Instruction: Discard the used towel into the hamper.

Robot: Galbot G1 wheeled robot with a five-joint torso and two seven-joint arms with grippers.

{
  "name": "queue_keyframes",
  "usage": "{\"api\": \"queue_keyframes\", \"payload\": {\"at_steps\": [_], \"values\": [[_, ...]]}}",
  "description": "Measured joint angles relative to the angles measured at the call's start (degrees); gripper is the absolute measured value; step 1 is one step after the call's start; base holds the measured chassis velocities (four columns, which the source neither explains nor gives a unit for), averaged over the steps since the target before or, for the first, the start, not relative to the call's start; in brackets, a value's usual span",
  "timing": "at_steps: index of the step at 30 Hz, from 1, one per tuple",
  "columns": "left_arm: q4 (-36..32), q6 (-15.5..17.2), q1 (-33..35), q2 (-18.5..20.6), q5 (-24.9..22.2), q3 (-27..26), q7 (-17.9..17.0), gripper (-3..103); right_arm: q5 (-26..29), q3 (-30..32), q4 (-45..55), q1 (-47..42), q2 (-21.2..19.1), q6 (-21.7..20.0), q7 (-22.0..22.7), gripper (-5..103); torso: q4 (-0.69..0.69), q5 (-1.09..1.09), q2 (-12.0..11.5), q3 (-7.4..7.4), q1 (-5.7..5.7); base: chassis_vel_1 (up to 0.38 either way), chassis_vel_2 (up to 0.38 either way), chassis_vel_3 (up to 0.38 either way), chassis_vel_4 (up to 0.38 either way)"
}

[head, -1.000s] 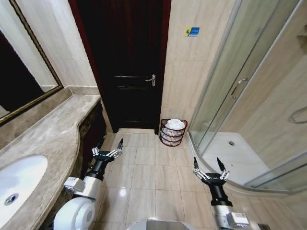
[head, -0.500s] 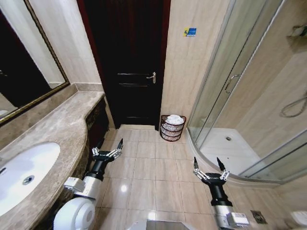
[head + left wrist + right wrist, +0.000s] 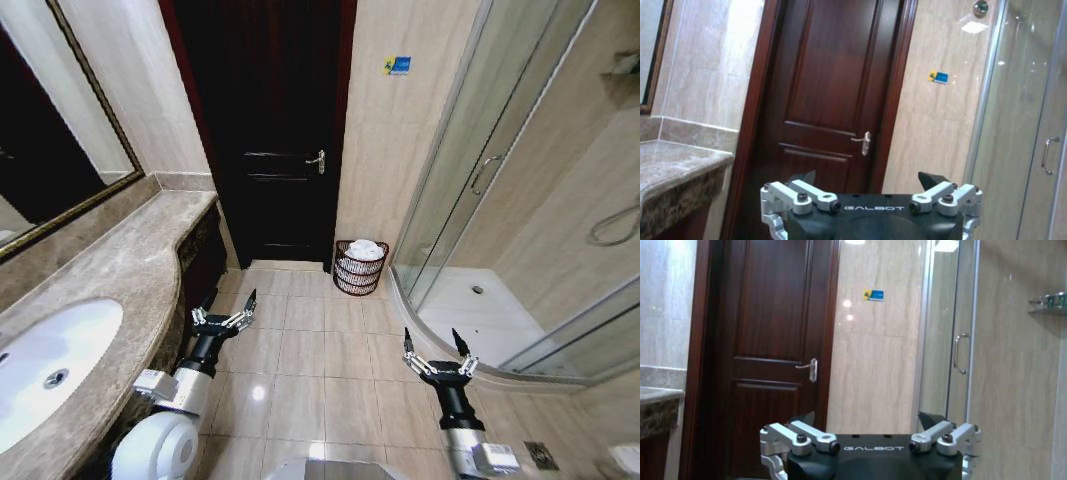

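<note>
1. Ahead of both pincers, in the head view, the hamper (image 3: 360, 268) stood on the tiled floor (image 3: 300, 360) against the beige wall, between the dark wooden door (image 3: 268, 130) and the glass shower enclosure (image 3: 500, 200). A white towel (image 3: 366, 250) lay bunched in its top, rising just above the rim. The left gripper (image 3: 227, 306) hung low over the tiles with its fingers spread apart and nothing between them; the hamper was beyond it and off to its right, well apart. The right gripper (image 3: 433, 345) hung over the tiles as well, its fingers likewise spread and empty; the hamper was beyond it and off to its left, well apart. A marble vanity counter (image 3: 120, 290) with a white sink (image 3: 50, 370) ran along the outer side of the left gripper, under a framed mirror (image 3: 50, 130).

2. Beyond the left gripper (image 3: 867, 181), in the left wrist view, rose the door (image 3: 833, 90) with its metal handle (image 3: 863, 143). The fingertips stood apart around empty air. A small blue and yellow sticker (image 3: 938, 77) sat on the wall beside the door frame.

3. Beyond the right gripper (image 3: 867, 420), in the right wrist view, the same door (image 3: 770, 340) and sticker (image 3: 873, 295) faced it. Its fingers were apart and held nothing. The shower door handle (image 3: 960, 353) showed past it.
</note>
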Motion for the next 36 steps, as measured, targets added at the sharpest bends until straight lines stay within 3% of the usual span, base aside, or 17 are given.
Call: {"api": "queue_keyframes", "payload": {"at_steps": [36], "values": [[0.00,0.00,0.00,0.00,0.00,0.00,0.00,100,0.00,0.00,0.00,0.00,0.00,0.00,0.00,100,0.00,0.00,0.00,0.00,0.00,0.000,0.000,0.000,0.000]]}}
